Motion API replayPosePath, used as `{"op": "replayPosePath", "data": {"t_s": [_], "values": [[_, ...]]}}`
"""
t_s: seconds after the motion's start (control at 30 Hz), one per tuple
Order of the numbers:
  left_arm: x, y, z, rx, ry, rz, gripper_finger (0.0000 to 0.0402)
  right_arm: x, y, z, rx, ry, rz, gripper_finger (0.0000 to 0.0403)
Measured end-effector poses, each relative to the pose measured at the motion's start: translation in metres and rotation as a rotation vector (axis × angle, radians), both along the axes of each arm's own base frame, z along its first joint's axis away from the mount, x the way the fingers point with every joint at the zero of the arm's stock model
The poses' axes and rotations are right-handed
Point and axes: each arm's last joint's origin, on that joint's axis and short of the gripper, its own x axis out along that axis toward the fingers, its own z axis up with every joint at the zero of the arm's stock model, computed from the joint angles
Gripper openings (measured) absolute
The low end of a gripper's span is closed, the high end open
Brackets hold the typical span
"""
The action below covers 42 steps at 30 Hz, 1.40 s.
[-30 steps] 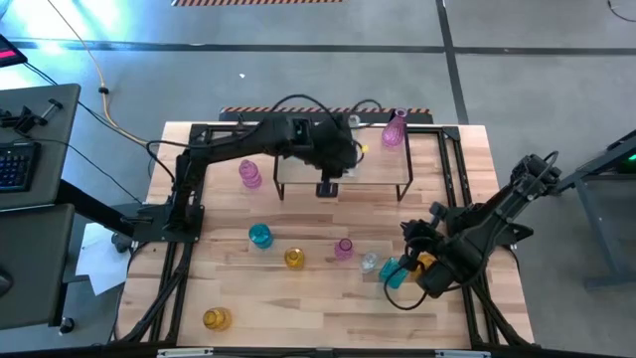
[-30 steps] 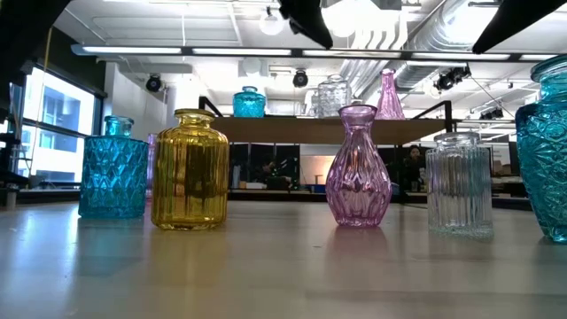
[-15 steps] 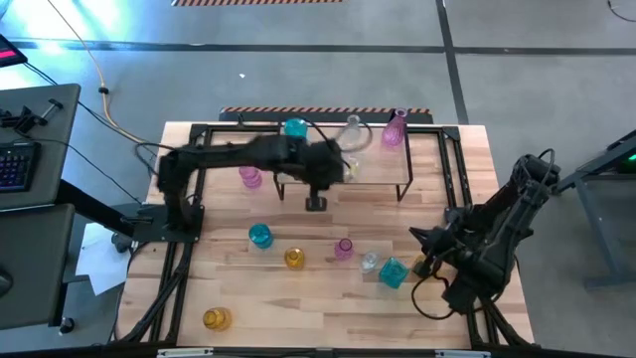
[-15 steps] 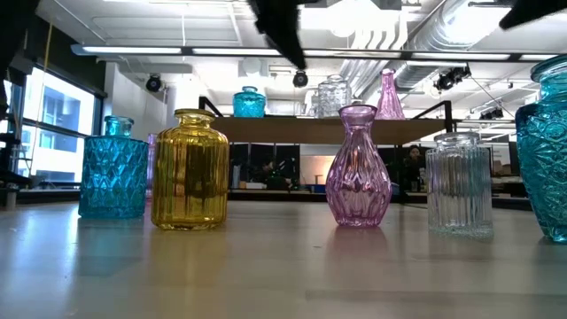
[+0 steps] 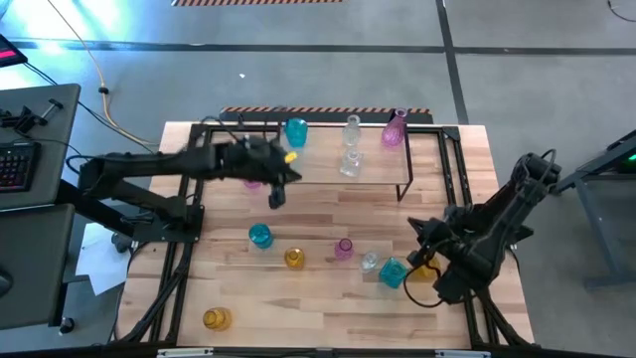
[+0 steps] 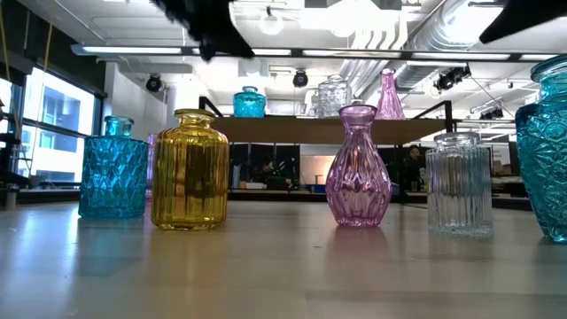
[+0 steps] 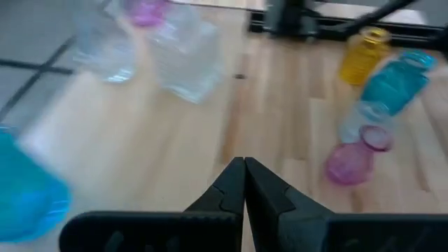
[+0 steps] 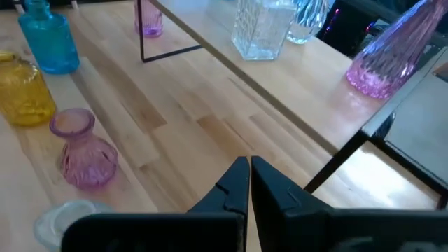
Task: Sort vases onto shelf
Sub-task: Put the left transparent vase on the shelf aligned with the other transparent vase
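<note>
The left gripper [image 5: 275,197] has pulled back from the shelf [image 5: 378,169] toward the left side of the counter [image 5: 318,298], and its jaws are now clenched together with nothing between them. A second ago it was still over the shelf with the jaws a little apart, so it seems a vase was just set down there. On the shelf stand a teal vase [image 5: 296,130], two clear vases [image 5: 352,126] and a tall pink vase [image 5: 396,128]. On the counter remain a pink vase [image 5: 250,176] just beside the shelf, a teal bottle [image 5: 259,236], a yellow jar [image 5: 294,258], a small pink vase [image 5: 344,248] and some more. The right gripper [image 8: 243,183] waits near the counter's right edge, jaws also clenched and empty. I judge the sorting is partly done.
</note>
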Motion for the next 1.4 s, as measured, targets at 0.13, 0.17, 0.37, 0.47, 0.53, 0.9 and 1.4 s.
{"op": "replayPosePath", "data": {"t_s": [0.13, 0.17, 0.37, 0.47, 0.53, 0.9, 1.4], "values": [[0.013, -0.009, -0.027, 0.012, -0.117, -0.052, 0.0000, 0.009, -0.004, 0.015, -0.013, -0.003, 0.005, 0.0000], [0.019, -0.010, -0.030, 0.023, -0.152, -0.062, 0.0000, 0.011, -0.005, 0.019, -0.021, -0.004, 0.007, 0.0000], [0.055, -0.017, -0.054, 0.066, -0.268, -0.111, 0.0000, 0.024, -0.008, 0.041, -0.031, -0.002, 0.023, 0.0000], [0.070, -0.017, -0.073, 0.067, -0.275, -0.113, 0.0000, 0.029, -0.009, 0.048, -0.039, 0.004, 0.036, 0.0000], [0.079, -0.015, -0.080, 0.063, -0.280, -0.107, 0.0000, 0.032, -0.009, 0.052, -0.047, 0.007, 0.044, 0.0000], [0.130, -0.014, -0.083, 0.079, -0.339, -0.104, 0.0000, 0.038, -0.016, 0.056, -0.069, 0.033, 0.033, 0.0000], [0.141, 0.003, -0.089, 0.138, -0.335, 0.096, 0.0000, 0.038, -0.015, 0.055, -0.071, 0.053, 0.044, 0.0000]]}}
